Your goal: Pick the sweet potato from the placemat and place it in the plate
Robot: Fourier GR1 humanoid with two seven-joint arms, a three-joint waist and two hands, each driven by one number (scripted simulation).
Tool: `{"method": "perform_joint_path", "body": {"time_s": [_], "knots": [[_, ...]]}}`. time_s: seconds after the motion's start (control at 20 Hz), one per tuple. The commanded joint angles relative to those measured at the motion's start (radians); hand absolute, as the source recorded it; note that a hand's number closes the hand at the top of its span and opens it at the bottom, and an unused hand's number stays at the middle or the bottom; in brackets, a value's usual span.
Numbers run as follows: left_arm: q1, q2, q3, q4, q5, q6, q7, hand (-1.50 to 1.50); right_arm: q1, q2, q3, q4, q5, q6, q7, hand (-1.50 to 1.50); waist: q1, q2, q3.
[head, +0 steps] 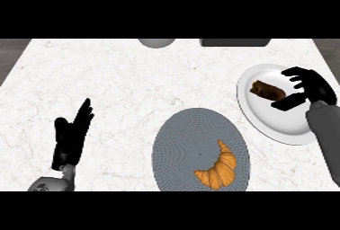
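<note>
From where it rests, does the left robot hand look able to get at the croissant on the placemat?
Probably yes. The left robot hand rests open at the counter's left, and only bare counter lies between it and the grey placemat. The croissant sits on the mat's lower right part, uncovered.

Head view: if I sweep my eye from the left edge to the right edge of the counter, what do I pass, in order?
Left hand, resting open with fingers up → grey placemat → croissant lying on the placemat → sweet potato on the white plate → right hand, open over the plate.
</note>
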Motion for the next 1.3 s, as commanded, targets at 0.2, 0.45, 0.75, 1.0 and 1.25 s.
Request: {"method": "perform_joint_path", "body": {"time_s": [0.2,0.45,0.75,1.0,1.25], "knots": [[0.058,0.014,0.021,-0.014,-0.001,0.002,-0.012,0.0,0.015,0.04,-0.221,-0.131,-0.274,-0.08,-0.266,-1.5,-0.015,-0.008,0.001],[0.008,-0.001,0.009,-0.013,-0.005,-0.011,0.017,0.0,0.067,0.058,-0.352,-0.129,-0.446,-0.041,-0.378,-1.5,-0.013,-0.002,0.001],[0.025,-0.034,0.015,-0.02,-0.043,-0.004,-0.004,0.0,0.18,0.021,-0.347,-0.202,-0.547,0.116,-0.393,-1.5,-0.009,-0.003,-0.001],[0.017,-0.027,0.055,-0.008,-0.04,-0.046,-0.002,0.0,0.142,-0.038,-0.36,-0.062,-0.581,0.135,-0.53,-1.5,-0.001,0.0,0.0],[0.027,-0.067,0.017,-0.102,-0.096,-0.019,0.101,0.0,0.126,0.027,-0.292,-0.034,-0.548,0.039,-0.566,-1.5,0.001,-0.001,0.0]]}}
